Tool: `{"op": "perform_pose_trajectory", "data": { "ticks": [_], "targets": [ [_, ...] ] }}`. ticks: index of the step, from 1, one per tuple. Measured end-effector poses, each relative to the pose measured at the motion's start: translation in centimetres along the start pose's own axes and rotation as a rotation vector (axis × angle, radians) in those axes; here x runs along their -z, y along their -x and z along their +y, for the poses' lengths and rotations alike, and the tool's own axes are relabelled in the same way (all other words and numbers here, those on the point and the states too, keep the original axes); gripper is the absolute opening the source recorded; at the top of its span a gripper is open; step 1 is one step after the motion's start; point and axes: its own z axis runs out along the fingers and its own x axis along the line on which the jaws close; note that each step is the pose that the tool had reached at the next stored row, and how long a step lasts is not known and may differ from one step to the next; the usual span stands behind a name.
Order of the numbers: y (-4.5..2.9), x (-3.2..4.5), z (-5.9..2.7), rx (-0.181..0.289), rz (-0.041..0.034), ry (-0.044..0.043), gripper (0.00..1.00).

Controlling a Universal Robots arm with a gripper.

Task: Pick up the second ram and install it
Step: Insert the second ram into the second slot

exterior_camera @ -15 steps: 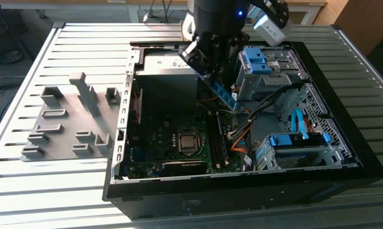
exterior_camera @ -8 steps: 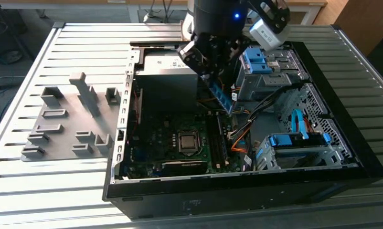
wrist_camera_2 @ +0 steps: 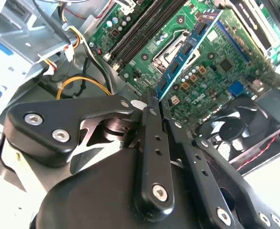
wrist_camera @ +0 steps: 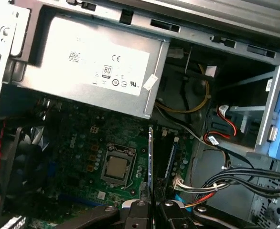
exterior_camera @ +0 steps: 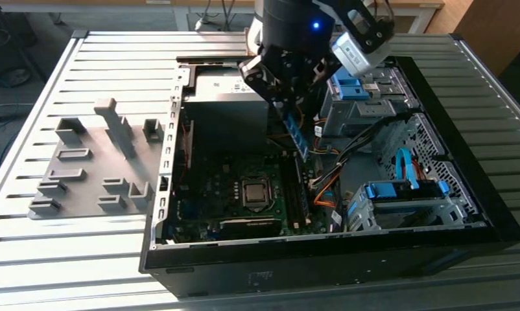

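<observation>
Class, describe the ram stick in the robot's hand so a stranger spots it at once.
Find the open black computer case. Over its green motherboard, the hand grips the second ram: a thin blue-green stick with dark chips, unlike the chunky blue drive clips.

One open computer case (exterior_camera: 329,262), one motherboard (exterior_camera: 200,202), one CPU socket (exterior_camera: 255,192), one power supply (wrist_camera: 97,62), one fan (wrist_camera_2: 235,129). Two ram sticks (exterior_camera: 296,137), one gripper (exterior_camera: 288,110), two blue drive clips (exterior_camera: 347,87) (exterior_camera: 397,190). One grey parts tray (exterior_camera: 78,184) on one slatted table (exterior_camera: 61,272).
</observation>
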Motion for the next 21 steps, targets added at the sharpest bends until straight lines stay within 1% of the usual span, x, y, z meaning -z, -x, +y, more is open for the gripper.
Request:
{"op": "perform_pose_trajectory", "data": {
  "ticks": [3, 10, 16, 19, 21],
  "targets": [
    [0.06, -0.11, -0.01, -0.03, 0.0003, -0.0002, 0.14],
    [0.57, -0.43, -0.12, -0.072, 0.0009, -0.0007, 0.14],
    [0.8, -0.72, -0.04, -0.134, 0.0016, -0.0011, 0.14],
    [1.15, -1.06, -0.07, -0.151, 0.0017, -0.0011, 0.14],
    [1.19, -1.35, -0.07, -0.179, 0.0022, -0.0014, 0.14]
  ]
}}
